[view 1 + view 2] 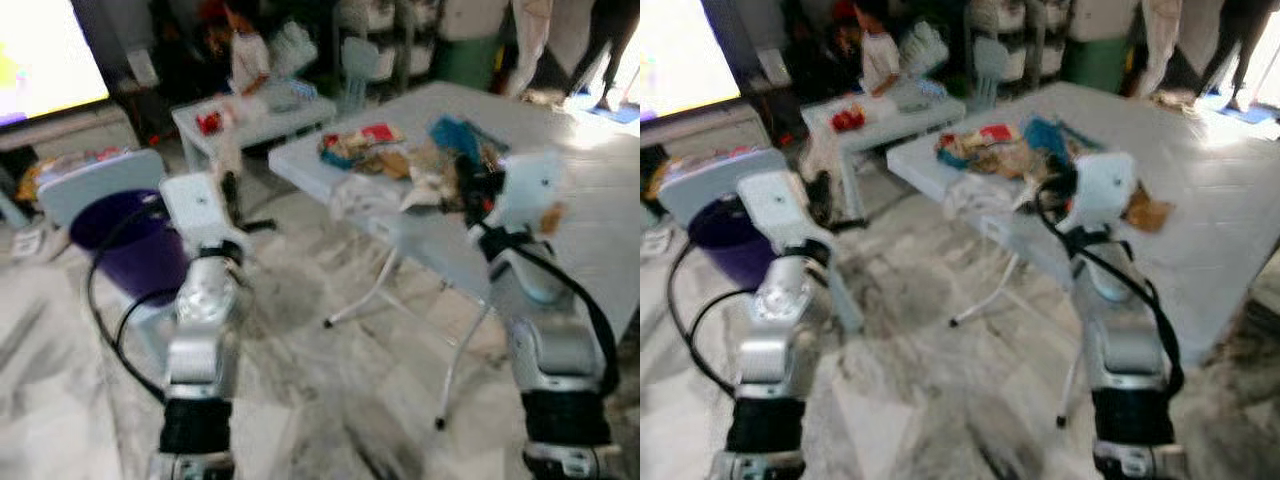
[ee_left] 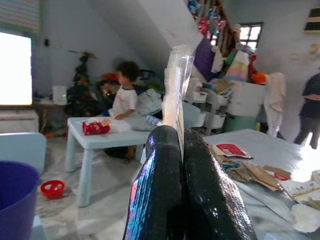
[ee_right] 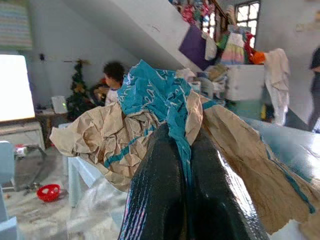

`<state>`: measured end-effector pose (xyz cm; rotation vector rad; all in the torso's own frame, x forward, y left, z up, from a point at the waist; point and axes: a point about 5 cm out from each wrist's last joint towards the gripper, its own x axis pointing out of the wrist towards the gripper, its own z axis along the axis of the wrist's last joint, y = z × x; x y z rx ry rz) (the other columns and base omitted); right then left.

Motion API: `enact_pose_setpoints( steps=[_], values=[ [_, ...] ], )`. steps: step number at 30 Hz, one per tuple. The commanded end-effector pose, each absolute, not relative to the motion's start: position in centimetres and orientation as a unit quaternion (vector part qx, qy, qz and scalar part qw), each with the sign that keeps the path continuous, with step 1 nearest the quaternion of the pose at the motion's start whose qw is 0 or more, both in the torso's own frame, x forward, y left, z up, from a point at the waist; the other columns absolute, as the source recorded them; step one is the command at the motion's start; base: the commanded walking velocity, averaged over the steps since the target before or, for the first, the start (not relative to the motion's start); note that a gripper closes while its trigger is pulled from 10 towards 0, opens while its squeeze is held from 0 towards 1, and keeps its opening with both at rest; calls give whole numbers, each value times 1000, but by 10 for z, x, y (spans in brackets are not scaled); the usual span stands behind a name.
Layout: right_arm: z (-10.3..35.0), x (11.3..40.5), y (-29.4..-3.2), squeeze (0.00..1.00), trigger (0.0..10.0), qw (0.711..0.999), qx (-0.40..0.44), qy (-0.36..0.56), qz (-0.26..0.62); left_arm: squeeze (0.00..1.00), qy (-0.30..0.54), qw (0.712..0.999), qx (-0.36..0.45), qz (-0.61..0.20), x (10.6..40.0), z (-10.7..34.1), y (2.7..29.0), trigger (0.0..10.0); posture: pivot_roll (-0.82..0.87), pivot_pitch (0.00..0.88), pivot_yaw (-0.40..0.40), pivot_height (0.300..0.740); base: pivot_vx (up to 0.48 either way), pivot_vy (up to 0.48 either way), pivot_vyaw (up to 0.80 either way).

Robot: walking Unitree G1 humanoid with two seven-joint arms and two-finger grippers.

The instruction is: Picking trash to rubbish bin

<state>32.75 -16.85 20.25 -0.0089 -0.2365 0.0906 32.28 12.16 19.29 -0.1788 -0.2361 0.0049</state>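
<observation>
— Why are both arms raised with something in them?

— Each seems loaded for the bin. The left gripper (image 2: 180, 150) pinches a clear plastic wrapper (image 2: 176, 80); the right gripper (image 3: 182, 150) is clamped on crumpled brown-and-teal paper (image 3: 150, 115). The purple bin (image 1: 125, 235) stands on a small light-blue chair beside the left arm, off the grey table (image 1: 590, 210).

— What do the head views add?

— More trash (image 1: 375, 145) heaped near the tabletop's near-left corner. The wrist views alone make the grips plain.
</observation>
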Motion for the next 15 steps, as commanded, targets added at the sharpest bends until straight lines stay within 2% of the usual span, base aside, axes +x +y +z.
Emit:
enact_pose_setpoints(
  steps=[1, 15],
  values=[
    [208, 327, -158, 0, 0, 990, -9, -129, 64, 0, -118, 990, -81, 15, 322, 192, 129, 0, -34, 0, -8, 740, 0, 0, 800],
    [204, 324, -148, 0, 0, 988, -13, -126, 85, 0, -95, 990, -94, 34, 323, 184, 136, 0, -30, 0, -8, 740, 0, 0, 800]
  ],
)
